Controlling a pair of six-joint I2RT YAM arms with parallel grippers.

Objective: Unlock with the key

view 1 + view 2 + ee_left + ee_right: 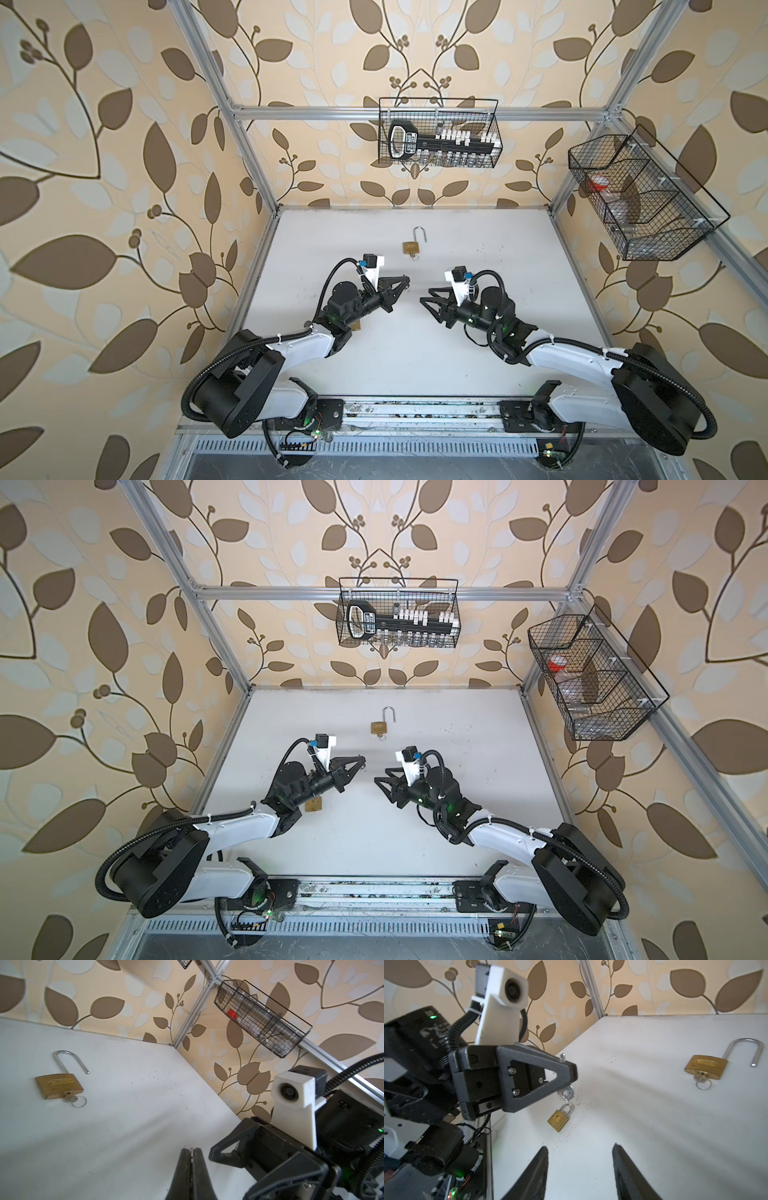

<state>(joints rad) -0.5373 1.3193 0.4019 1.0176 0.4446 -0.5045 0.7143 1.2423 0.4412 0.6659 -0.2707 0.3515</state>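
top views: overhead, far | wrists: low, near | share: open padlock (59, 1085) (705, 1067)

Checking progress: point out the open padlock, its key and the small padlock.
open padlock (59, 1086): left wrist view, brass body.
key (69, 1098): left wrist view, head.
small padlock (558, 1120): right wrist view, brass body.

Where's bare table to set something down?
Bare: the table right of the open padlock, and the near middle between both arms. Crowded: between right gripper and left gripper with its key, and the small padlock under that arm.
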